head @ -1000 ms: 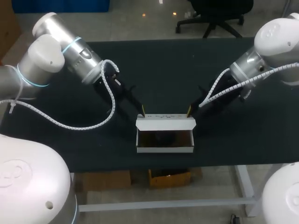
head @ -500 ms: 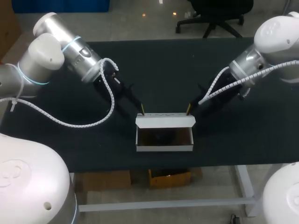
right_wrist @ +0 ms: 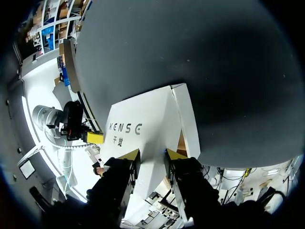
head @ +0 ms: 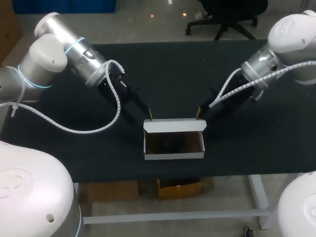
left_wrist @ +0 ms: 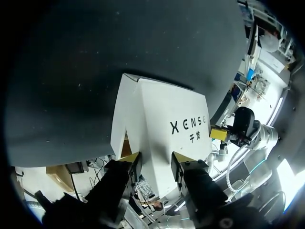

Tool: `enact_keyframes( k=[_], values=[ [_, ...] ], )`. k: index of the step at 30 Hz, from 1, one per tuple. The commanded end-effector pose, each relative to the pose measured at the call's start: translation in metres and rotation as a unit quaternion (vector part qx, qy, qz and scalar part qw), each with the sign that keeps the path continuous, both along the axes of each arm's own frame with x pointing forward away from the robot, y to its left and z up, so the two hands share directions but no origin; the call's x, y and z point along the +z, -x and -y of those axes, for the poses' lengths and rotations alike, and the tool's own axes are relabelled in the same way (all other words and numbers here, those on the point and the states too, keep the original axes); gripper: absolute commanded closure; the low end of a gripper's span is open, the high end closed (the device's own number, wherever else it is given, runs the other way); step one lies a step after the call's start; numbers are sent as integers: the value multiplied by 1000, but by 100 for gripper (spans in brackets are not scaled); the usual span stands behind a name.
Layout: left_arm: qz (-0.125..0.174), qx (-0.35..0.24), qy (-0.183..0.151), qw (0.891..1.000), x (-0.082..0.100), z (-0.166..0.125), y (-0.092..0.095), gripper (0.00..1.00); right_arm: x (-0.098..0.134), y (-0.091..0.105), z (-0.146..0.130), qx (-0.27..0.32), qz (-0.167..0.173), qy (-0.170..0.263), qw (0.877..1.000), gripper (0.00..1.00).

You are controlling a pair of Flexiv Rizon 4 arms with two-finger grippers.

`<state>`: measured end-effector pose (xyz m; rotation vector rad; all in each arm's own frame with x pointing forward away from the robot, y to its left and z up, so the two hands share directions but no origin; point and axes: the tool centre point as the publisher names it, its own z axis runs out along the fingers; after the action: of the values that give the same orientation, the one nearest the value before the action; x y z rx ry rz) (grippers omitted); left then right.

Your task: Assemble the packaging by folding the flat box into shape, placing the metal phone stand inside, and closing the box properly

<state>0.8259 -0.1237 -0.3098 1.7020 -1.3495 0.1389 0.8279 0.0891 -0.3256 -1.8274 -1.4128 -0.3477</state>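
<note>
Change: the lid flap [head: 174, 125] had tipped further up than a second before. In the head view its white strip looked narrower, and the small dark marks along it no longer showed.
Arms: both had drawn slightly back with the flap's rear edge, and the body of the box had shifted slightly back too.
Box: the white box [head: 174, 148] stood at the near middle of the dark worktop [head: 173, 74], its open top facing up. The inside was too dark to make out.
Left fingers: the left fingers [head: 150, 116] were at the flap's rear left corner. They were moderately apart, with the flap's broad white face running ahead of the gap and nothing pinched between them.
Right fingers: the right fingers [head: 199, 114] were at the rear right corner. They were narrowly apart, tips over the same white face and gripping nothing.
Writing: a short line of dark print with two smaller characters beneath it sat on the flap's outer face, seen in both wrist views.
</note>
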Motion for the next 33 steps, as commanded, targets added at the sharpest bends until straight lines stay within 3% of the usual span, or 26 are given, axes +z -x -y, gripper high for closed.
enact_keyframes(
  k=[1, 33],
  values=[
    [-2, -2, -2, 1000, 1, 3, -2, 59, 2, -4, -3, 3, -3, 1, 1000, 69],
    [-3, 4, 1, 1000, 5, 4, -20, 59, 4, -14, -11, -4, 6, 16, 1000, 69]
  ],
)
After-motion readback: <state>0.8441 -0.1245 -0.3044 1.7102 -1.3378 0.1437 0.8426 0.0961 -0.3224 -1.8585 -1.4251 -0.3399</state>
